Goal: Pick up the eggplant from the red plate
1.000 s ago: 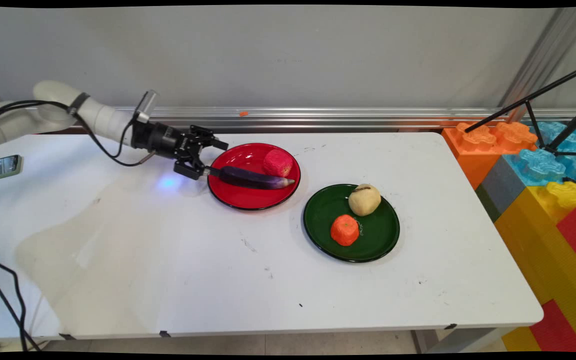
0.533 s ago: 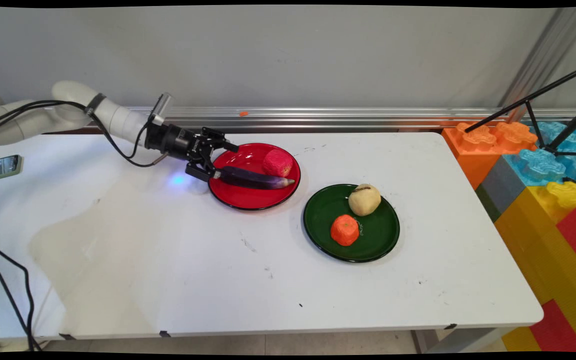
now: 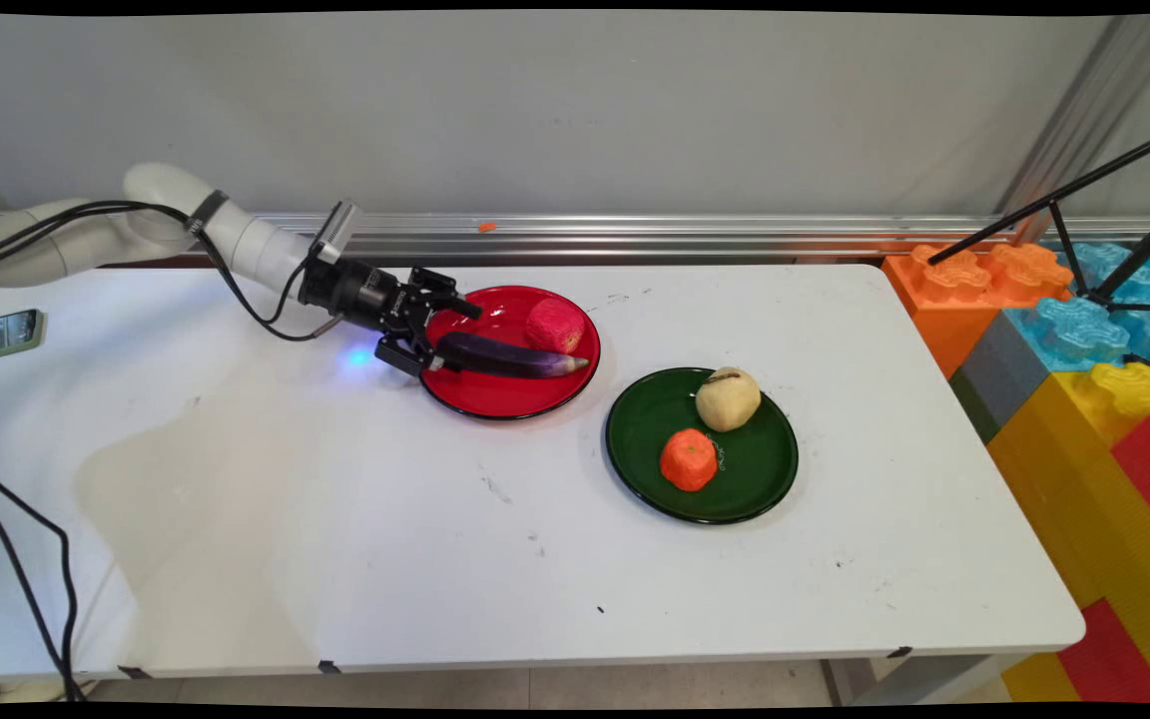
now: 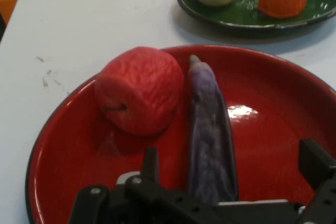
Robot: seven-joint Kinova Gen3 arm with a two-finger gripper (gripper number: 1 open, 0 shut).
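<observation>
The fingers (image 4: pixel 151 163) stand apart, one on each side of the thick end of the purple eggplant (image 4: pixel 210 135), not closed on it; in the hand view one finger rises left of the eggplant and the other shows at the right edge with red plate between it and the fruit. The gripper (image 3: pixel 440 335) lies low and nearly level over the left rim of the red plate (image 3: pixel 505 399), reaching in from the left. The eggplant lies on that plate with its long axis running straight away from the fingers, roughly in line with the gripper's own reach, its thick end between the fingers and its thin tip pointing toward the plate's far right side. A red apple-like fruit (image 3: pixel 554 326) sits on the same plate just beside the eggplant, on its wall side, touching or nearly touching it near the tip. Farther right and nearer the camera, well apart from the gripper, a green plate (image 3: pixel 635 454) carries a pale yellowish fruit (image 3: pixel 728 398) and an orange fruit (image 3: pixel 688 459), close together. Both plates rest on the white tabletop (image 3: pixel 335 519). A phone (image 3: pixel 3 334) lies near the tabletop's left edge, and big coloured building blocks (image 3: pixel 1084 330) stand past its right end.
</observation>
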